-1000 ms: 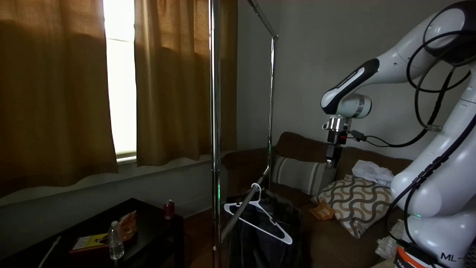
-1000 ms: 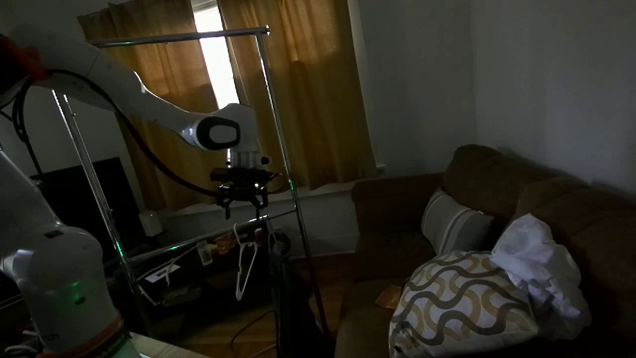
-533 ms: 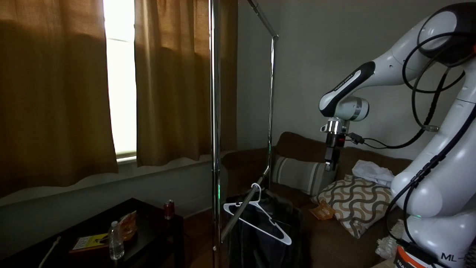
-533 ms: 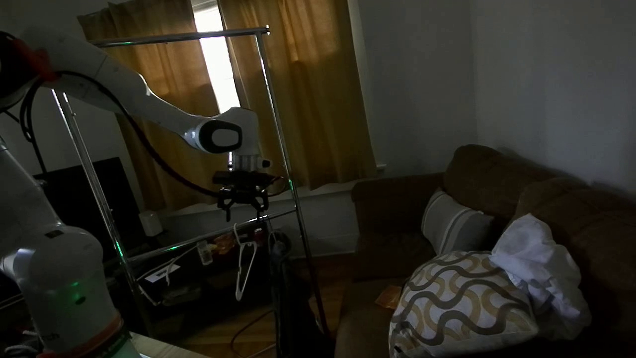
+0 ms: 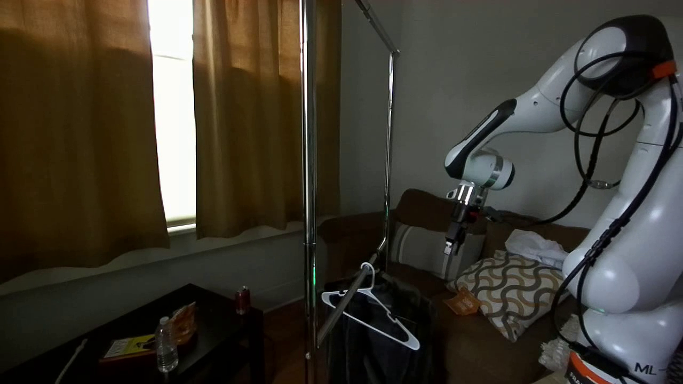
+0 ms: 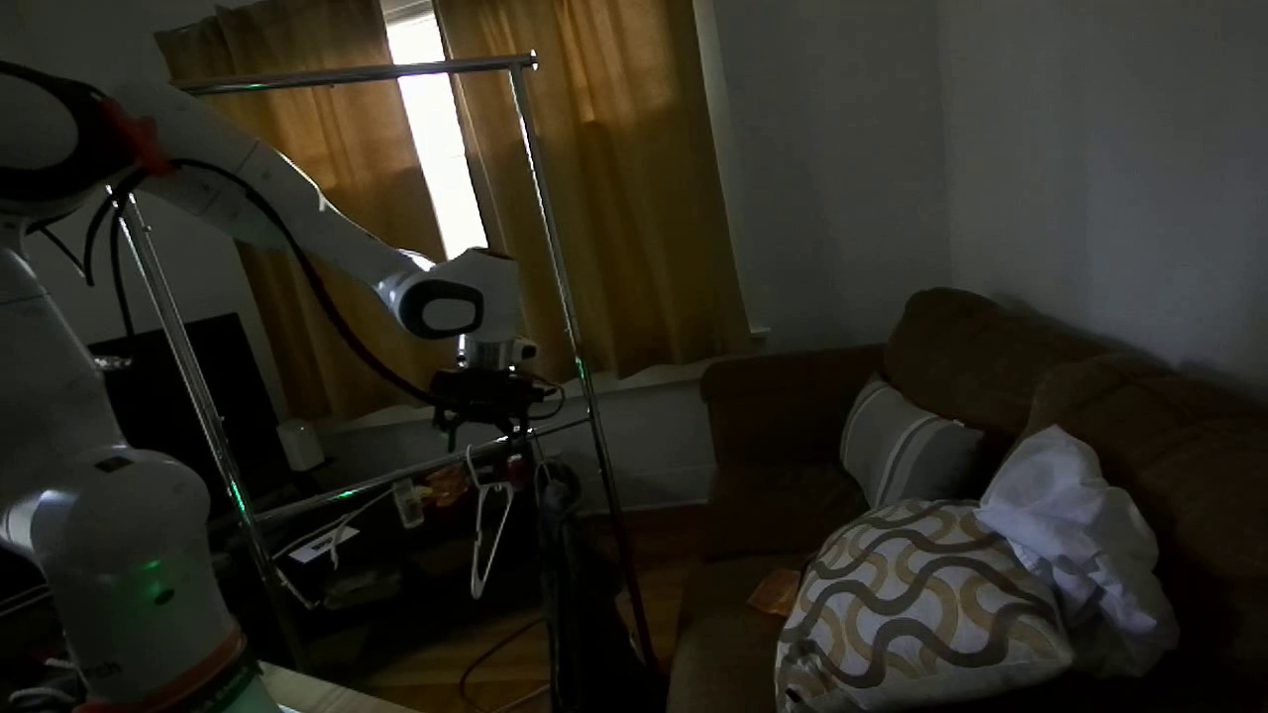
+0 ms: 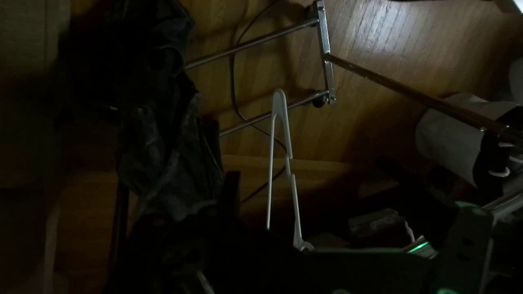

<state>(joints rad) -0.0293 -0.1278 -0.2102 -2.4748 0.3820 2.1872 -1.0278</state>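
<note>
The white hanger hangs by its hook from the lower chrome rail, just left of a dark garment in an exterior view; the hand stands higher, fingers apart, gripping nothing. The hanger is judged light, stiff and smooth, probably plastic, liable to swing or slide along the rail if nudged; the frame just below the hook appears the soundest place to take hold.

In an exterior view, the hanger hangs on the lower bar of the rack, left of my fingers; clothing hangs beyond it. Farther left, the table carries a bottle near and a can far. Right of the rack, cushions lie on the couch.
</note>
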